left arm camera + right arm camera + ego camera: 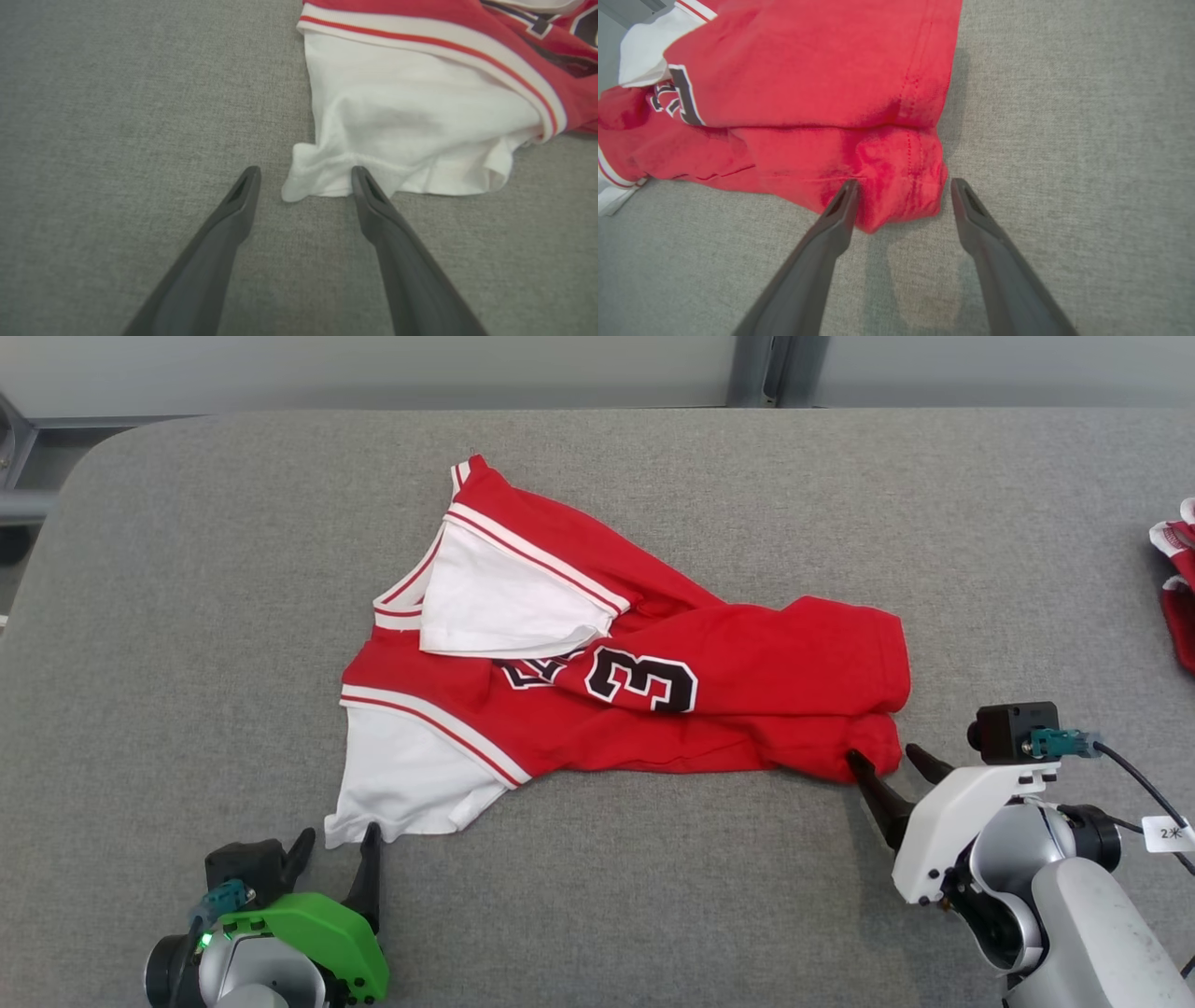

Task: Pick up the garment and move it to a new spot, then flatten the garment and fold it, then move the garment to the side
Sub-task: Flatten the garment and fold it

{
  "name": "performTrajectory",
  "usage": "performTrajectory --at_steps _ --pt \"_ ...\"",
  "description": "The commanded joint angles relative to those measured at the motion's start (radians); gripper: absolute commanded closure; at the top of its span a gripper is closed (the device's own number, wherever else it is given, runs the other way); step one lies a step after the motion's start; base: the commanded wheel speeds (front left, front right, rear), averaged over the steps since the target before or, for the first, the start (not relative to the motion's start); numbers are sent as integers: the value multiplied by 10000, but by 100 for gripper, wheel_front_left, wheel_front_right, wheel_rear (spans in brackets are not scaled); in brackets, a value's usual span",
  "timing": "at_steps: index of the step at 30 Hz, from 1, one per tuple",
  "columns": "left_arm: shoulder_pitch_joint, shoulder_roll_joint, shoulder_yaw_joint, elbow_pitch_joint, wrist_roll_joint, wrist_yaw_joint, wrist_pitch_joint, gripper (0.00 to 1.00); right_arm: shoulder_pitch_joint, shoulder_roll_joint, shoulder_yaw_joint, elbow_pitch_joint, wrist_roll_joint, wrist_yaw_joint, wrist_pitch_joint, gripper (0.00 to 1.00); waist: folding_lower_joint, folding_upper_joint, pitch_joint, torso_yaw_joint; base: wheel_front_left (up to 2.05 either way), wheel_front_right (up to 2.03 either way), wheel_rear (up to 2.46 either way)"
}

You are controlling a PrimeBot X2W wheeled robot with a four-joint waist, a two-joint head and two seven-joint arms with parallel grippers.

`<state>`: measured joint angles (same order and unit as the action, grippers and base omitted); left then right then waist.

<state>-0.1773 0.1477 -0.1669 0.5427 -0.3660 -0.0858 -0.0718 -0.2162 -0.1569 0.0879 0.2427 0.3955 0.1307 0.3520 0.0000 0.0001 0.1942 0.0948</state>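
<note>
The garment (766, 663) is a red jersey with white sleeves, white-and-red trim and a black number 3, lying crumpled across the middle of the grey table (653, 896). My left gripper (336, 845) stands open at the hem of the near white sleeve (397, 116); the sleeve's corner lies between its fingers in the left wrist view (306, 175). Over at the jersey's red bottom corner (896, 186), my right gripper (887, 761) is open too, and the bunched red cloth sits between its fingers (903, 186). Neither gripper holds anything.
Another red-and-white cloth item (1181, 588) lies at the table's right edge. The table's rounded far-left corner (84, 467) meets a pale wall and metal frame behind. Grey tabletop stretches to the left and right of the jersey.
</note>
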Motion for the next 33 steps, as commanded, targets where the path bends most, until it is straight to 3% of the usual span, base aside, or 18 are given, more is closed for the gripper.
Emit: performTrajectory --at_steps 1,10,12,17,33 --pt "-206 38 -39 22 -17 53 -43 0 77 27 -16 -101 85 -1 16 0 0 -1 22 -12 0 0 0" --pt "-303 84 -134 93 -94 29 -74 0 -73 119 133 -179 512 -1 27 0 0 -1 61 21 0 0 0" --pt "-298 96 -139 99 -95 40 -79 0 -97 140 139 -191 597 -1 -35 3 0 -1 57 31 0 0 0" --pt "-251 133 -146 76 -149 95 -63 0 -11 205 273 -310 856 -1 -106 25 0 -1 18 47 0 0 0" --pt "-90 201 -244 -85 -340 180 24 0 651 355 535 -1739 2117 -1 261 16 0 -1 -87 -157 0 0 0"
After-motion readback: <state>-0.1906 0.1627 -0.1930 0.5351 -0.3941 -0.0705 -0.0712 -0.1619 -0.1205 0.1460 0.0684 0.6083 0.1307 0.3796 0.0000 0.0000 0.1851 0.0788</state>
